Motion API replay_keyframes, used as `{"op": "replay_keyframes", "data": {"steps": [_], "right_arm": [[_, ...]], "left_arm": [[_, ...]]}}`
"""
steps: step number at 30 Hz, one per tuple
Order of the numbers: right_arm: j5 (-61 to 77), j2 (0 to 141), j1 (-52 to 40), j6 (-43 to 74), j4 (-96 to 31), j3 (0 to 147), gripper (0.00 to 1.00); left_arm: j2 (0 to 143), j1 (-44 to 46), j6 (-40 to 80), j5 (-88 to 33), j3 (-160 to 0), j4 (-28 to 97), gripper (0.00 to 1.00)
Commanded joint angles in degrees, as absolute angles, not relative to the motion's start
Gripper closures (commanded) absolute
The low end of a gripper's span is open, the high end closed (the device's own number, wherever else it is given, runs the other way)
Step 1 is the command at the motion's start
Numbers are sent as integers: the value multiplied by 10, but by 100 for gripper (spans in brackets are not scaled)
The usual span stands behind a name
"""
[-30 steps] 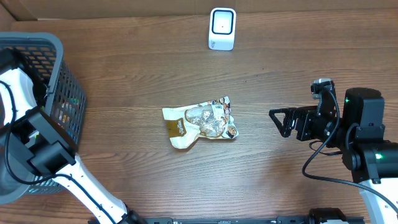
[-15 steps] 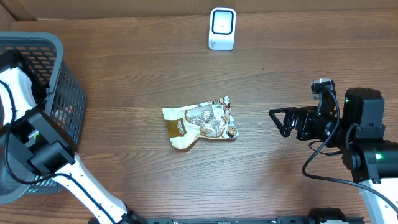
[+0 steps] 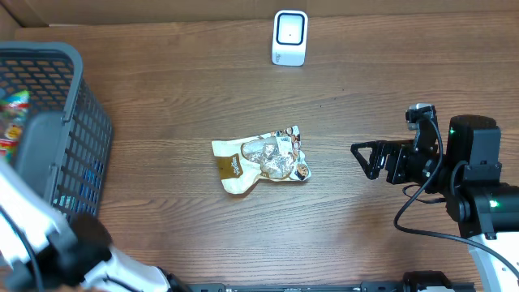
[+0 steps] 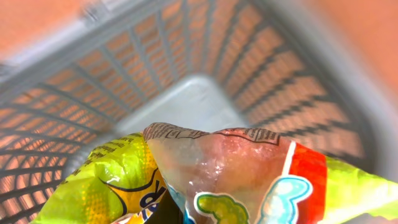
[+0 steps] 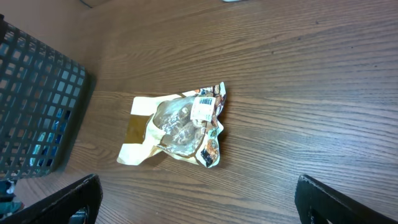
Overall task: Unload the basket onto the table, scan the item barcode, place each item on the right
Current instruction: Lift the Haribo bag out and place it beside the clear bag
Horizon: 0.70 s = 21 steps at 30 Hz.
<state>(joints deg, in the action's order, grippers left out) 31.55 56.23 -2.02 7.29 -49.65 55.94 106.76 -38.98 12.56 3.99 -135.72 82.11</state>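
A yellow-green snack packet (image 4: 236,180) with a clear window and a red band hangs over the inside of the grey mesh basket (image 3: 50,53), clear of its pale floor. It is pinched by the left gripper (image 4: 175,216), whose fingers are pressed together on it and almost wholly hidden behind the wrapper. From overhead the packet shows as a bright patch at the table's 9 o'clock edge, inside the basket's rim. Something blue lies lower in the basket, seen only through the mesh.

A second ago the left arm lay low across the basket with no packet visible; now the arm is a blur raised over the basket's near part, and the packet has come into sight.

At the table's centre lies a cream-and-brown packet (image 3: 261,160), flat, its white barcode label (image 5: 203,107) facing up. The white scanner (image 3: 289,36) stands at 12 o'clock. At 3 o'clock the right gripper (image 3: 362,160) hovers with its fingers spread wide, empty, pointing toward the centre. None of these three has shifted.
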Motion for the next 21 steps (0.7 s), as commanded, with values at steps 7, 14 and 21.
{"op": "replay_keyframes", "data": {"steps": [7,14,21], "right_arm": [[321,561,-22,73,-494,572,1],[321,561,-22,73,-494,572,0],[321,561,-22,72,-491,572,0]], "left_arm": [[922,-239,137,-62,-1370,908,96],[952,-42,138,-60,-1287,917,96],[1019,97,168,-73,-1121,787,96]]}}
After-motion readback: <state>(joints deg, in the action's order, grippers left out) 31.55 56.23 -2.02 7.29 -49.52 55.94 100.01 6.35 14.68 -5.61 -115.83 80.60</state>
